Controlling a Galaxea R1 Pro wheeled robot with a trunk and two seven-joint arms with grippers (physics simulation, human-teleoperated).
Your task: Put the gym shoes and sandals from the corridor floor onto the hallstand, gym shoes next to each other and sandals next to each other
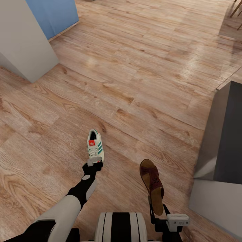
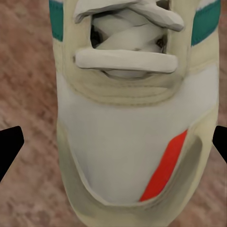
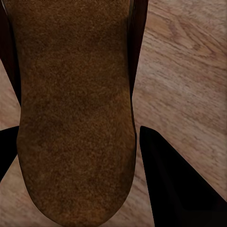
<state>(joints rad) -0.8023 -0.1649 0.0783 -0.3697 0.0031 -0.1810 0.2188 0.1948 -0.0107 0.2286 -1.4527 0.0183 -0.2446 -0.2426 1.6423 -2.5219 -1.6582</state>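
From the head camera, the left gripper (image 1: pixel 94 163) sits at about seven o'clock from the picture's centre, meeting the near end of a gym shoe (image 1: pixel 95 144) that points away toward twelve o'clock; the shoe appears carried clear of the corridor floor (image 1: pixel 141 77), though that is a judgement, since nothing under it shows a plain gap. At about five o'clock the right gripper (image 1: pixel 157 209) has the heel end of a sandal (image 1: pixel 153 183), whose perforated strap lies toward eleven o'clock. One shoe in each arm fits a plan of bringing two items per trip. A grey unit (image 1: pixel 220 141) stands at three to four o'clock, its light grey side facing the robot; whether it is the hallstand cannot be told from here. A pale block (image 1: pixel 23 37) and a blue panel (image 1: pixel 53 15) stand at ten to eleven o'clock. In the left wrist camera, the sneaker's toe (image 2: pixel 135 156) with its red-orange patch lies between two dark fingertips (image 2: pixel 9 149); the left one looks apart from the toe here, while the right one meets its edge, so I cannot tell whether the grasp is made further back. In the right wrist camera, the sandal's tan footbed (image 3: pixel 75 109) runs between dark fingers (image 3: pixel 177 182) that press close along its edges, apparently clamped on it.
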